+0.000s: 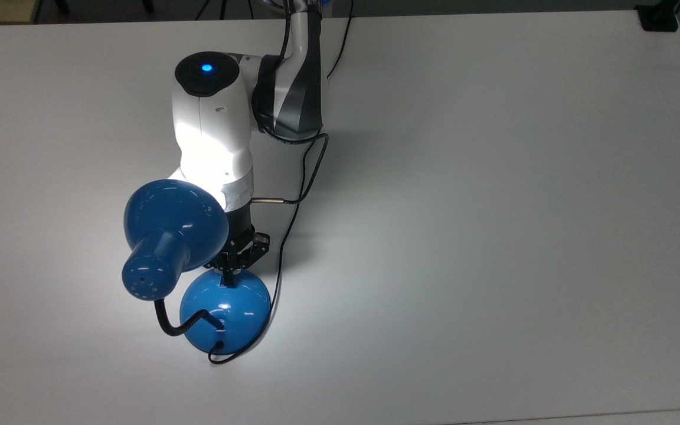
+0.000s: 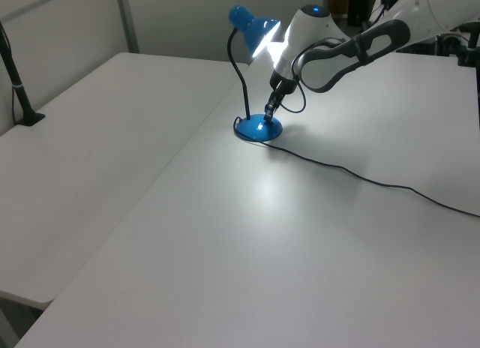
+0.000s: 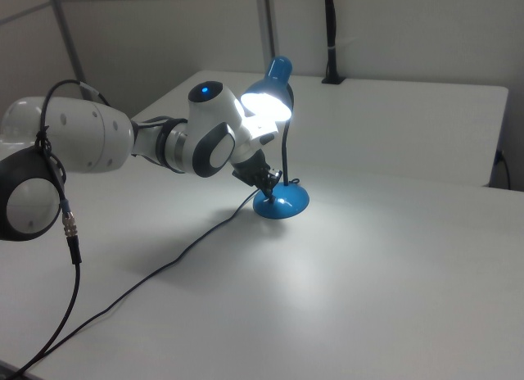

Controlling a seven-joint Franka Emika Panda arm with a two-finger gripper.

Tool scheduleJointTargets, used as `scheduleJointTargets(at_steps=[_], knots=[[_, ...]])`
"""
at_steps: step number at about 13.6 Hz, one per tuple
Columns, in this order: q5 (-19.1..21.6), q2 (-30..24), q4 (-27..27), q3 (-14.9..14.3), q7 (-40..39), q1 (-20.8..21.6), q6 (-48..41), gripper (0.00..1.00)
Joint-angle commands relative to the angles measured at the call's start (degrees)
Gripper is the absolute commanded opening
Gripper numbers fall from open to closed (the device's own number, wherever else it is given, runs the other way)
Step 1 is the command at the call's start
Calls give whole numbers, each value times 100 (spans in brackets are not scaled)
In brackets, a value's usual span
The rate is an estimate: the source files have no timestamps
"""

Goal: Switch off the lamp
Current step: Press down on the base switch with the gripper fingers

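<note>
The blue lamp stands lit on the white table, its bell shade (image 1: 169, 227) throwing light onto my white wrist. A black bendy neck (image 1: 169, 326) joins the shade to the round domed base (image 1: 225, 310). My gripper (image 1: 231, 276) is shut, its joined tips resting on the top of the base where the small black switch sits; the tips hide the switch. In the left view the gripper (image 2: 268, 117) points down at the base (image 2: 259, 129) under the shade (image 2: 251, 24). In the right view the gripper (image 3: 274, 182) touches the base (image 3: 283, 202).
The lamp's thin black cord (image 2: 360, 179) trails across the table toward the left view's right. My arm's own cable (image 1: 301, 177) loops beside the wrist. A black clamped post (image 2: 21, 100) stands at the left view's far left.
</note>
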Motion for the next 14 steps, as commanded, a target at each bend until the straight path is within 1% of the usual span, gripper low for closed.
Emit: scheduleJointTargets(at_steps=[1,4,6,10,14], knots=[[44,-43,-146,-34,-105,-7,131,0],[35,-42,-243,-34,-123,-7,131,0],[35,-51,-417,-34,-228,1,131,0],[44,-51,-524,-34,-307,-7,131,0],[44,-34,-848,-34,-316,-16,166,0]])
